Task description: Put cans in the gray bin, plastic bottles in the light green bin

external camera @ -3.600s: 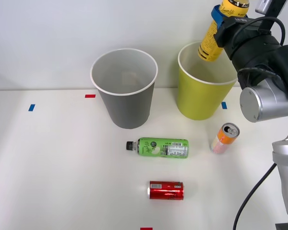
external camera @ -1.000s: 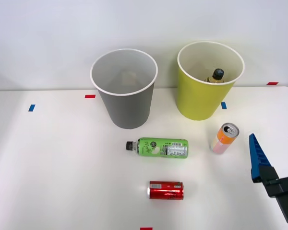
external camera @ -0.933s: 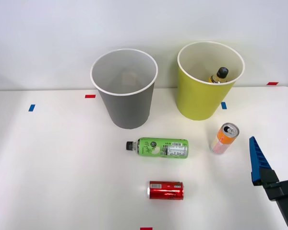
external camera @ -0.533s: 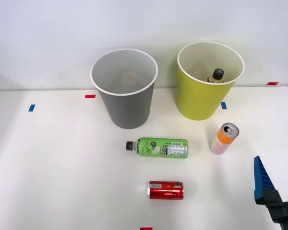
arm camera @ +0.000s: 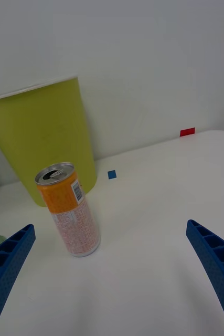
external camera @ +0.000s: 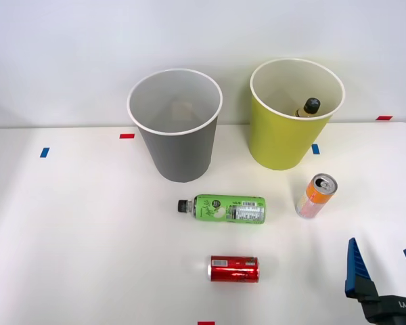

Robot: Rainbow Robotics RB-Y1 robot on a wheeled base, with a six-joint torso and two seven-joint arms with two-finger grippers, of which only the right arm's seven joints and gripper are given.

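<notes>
While the yellow-green tapered bin is holding the black-capped yellow bottle, the blue-fingered right gripper is standing wide open near the upright orange-and-pink can.

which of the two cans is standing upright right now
The orange-and-pale-pink can, standing on the table near the light green bin with its silver top up. The red can lies on its side.

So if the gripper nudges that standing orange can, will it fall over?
Probably. The orange can is tall, slim and upright on a small base, so a high push likely tips it. Its pull tab looks opened, so it may be light, and once down it could roll.
</notes>
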